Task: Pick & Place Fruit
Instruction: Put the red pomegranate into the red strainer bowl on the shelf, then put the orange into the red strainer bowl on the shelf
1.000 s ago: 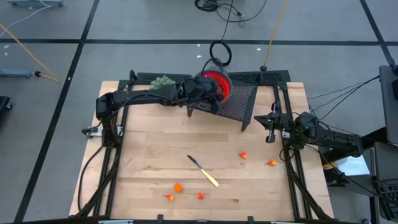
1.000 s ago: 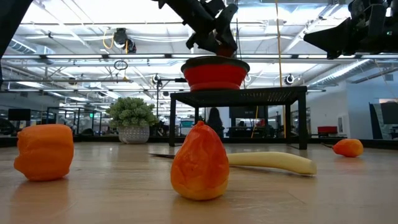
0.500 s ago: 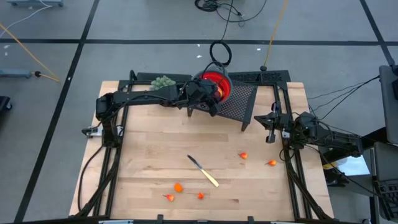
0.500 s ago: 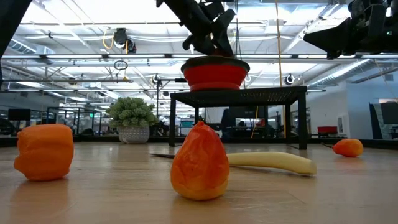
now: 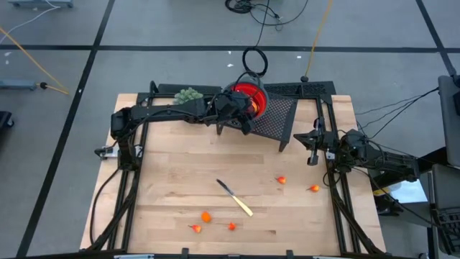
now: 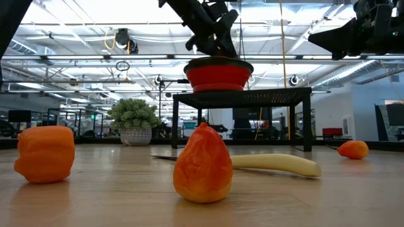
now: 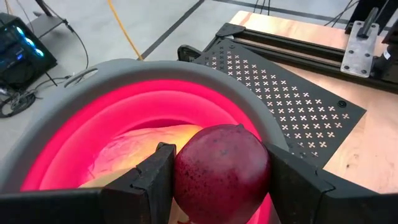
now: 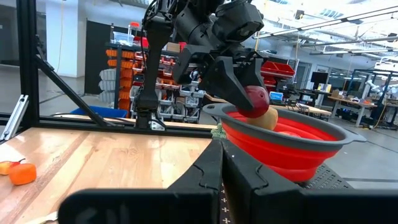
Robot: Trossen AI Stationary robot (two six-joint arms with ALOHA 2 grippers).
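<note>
The left gripper [image 7: 221, 180] is positioned over the red bowl [image 7: 74, 124], which stands on a black perforated stand [image 5: 277, 119] at the far side of the wooden table [image 5: 172, 165]. Its fingers [image 7: 152, 177] are spread moderately wide and clamp a dark red round fruit [image 7: 222, 167] from both sides. The fruit hangs just above the bowl's inside, close to the grey rim. In the right wrist view the same fruit [image 8: 255, 99] sits at the rim level of the bowl [image 8: 280, 143], with a pale yellow piece [image 8: 268, 118] lying in the bowl just beside it.

The right gripper [image 5: 313, 157] waits near the right edge of the table, well apart from the bowl, with its fingers [image 8: 205, 177] pressed together and holding nothing.

A knife [image 5: 236, 197] with a pale handle lies near the middle of the table. Five small orange pieces lie loose on the wood: two right of the knife [image 5: 282, 180] [image 5: 314, 188], and three nearer the front edge [image 5: 206, 216] [image 5: 195, 229] [image 5: 231, 226]. A small green potted plant [image 5: 188, 94] stands at the far edge, left of the bowl.
</note>
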